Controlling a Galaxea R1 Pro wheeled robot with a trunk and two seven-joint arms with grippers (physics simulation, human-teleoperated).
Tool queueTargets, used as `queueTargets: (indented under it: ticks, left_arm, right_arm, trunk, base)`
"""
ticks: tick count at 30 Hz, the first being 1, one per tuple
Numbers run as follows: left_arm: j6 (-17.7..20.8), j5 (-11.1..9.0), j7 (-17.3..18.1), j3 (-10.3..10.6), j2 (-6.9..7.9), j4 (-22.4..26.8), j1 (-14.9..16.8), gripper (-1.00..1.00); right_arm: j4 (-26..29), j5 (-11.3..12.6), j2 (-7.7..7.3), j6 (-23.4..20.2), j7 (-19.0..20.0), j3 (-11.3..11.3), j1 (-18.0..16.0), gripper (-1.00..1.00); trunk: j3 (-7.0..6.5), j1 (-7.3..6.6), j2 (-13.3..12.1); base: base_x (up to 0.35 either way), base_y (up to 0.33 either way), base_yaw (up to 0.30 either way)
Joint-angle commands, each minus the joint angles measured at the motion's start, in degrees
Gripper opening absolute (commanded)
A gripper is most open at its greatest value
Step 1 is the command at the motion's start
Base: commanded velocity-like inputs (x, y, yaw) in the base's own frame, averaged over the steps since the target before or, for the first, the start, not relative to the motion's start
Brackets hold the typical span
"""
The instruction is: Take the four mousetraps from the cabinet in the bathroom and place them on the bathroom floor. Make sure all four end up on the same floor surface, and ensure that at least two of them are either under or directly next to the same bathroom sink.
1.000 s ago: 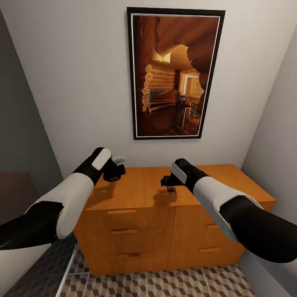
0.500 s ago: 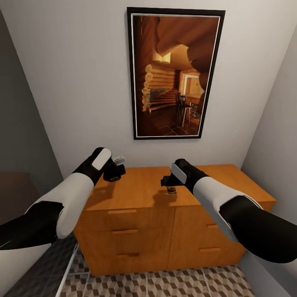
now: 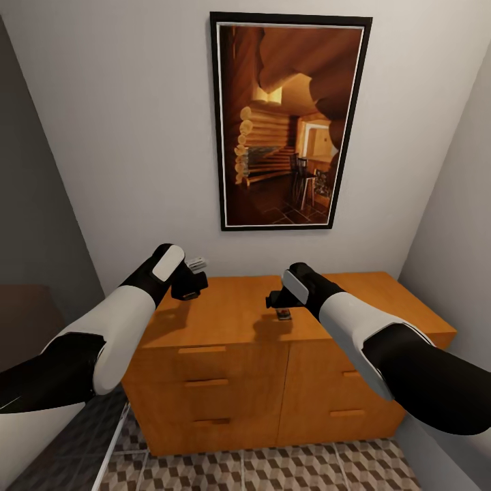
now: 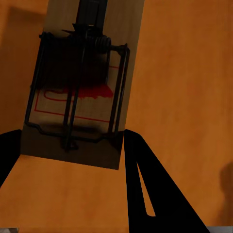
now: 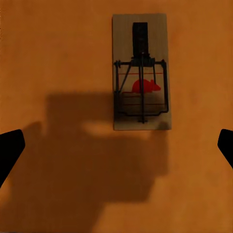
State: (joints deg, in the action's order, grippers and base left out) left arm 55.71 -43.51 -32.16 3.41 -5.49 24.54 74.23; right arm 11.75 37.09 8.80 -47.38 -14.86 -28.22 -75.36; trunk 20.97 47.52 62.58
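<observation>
The orange-brown cabinet point(image 3: 232, 320) stands against the wall, all its drawers closed. My left gripper point(image 3: 193, 279) hovers over the cabinet's left rear corner, shut on a mousetrap point(image 4: 80, 92); the tan board with dark wire and a red mark sits between the two black fingers point(image 4: 145, 184), and its pale end point(image 3: 196, 261) sticks up past the gripper. My right gripper point(image 3: 276, 300) hangs open over the cabinet top, its fingertips spread wide. A second mousetrap point(image 5: 141, 73) lies flat on the wood just beyond them, also seen at the mousetrap point(image 3: 284, 314).
A large framed painting point(image 3: 290, 123) hangs on the wall above the cabinet. Walls close in on the left and right. The cube-patterned bathroom floor point(image 3: 273, 470) shows in front of the cabinet, with darker flooring point(image 3: 68, 443) at the left.
</observation>
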Motion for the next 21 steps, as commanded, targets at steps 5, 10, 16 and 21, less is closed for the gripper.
queueTargets:
  ticks: [5,10,16,21]
  left_arm:
    - [0.19,-0.43,-0.44,0.39,0.04,0.07,0.04,-1.0]
    - [0.19,-0.43,-0.44,0.39,0.04,0.07,0.04,-1.0]
    - [0.19,-0.43,-0.44,0.39,0.04,0.07,0.04,-1.0]
    - [0.19,-0.43,-0.39,0.39,0.04,0.16,0.04,-1.0]
  right_arm:
    - [0.11,0.61,-0.01,-0.17,-0.43,-0.35,-0.05,1.0]
    - [0.11,0.59,-0.01,-0.17,-0.43,-0.35,-0.05,1.0]
    - [0.12,0.54,-0.01,-0.17,-0.43,-0.4,-0.03,1.0]
    - [0.11,0.53,-0.01,-0.22,-0.43,-0.43,-0.02,1.0]
  trunk:
    - [0.07,0.0,0.05]
    - [0.07,0.0,0.05]
    - [0.07,0.0,0.05]
    - [0.43,0.44,0.85]
  base:
    - [0.0,0.0,0.0]
    - [0.0,0.0,0.0]
    - [0.0,0.0,0.0]
    - [0.0,0.0,0.0]
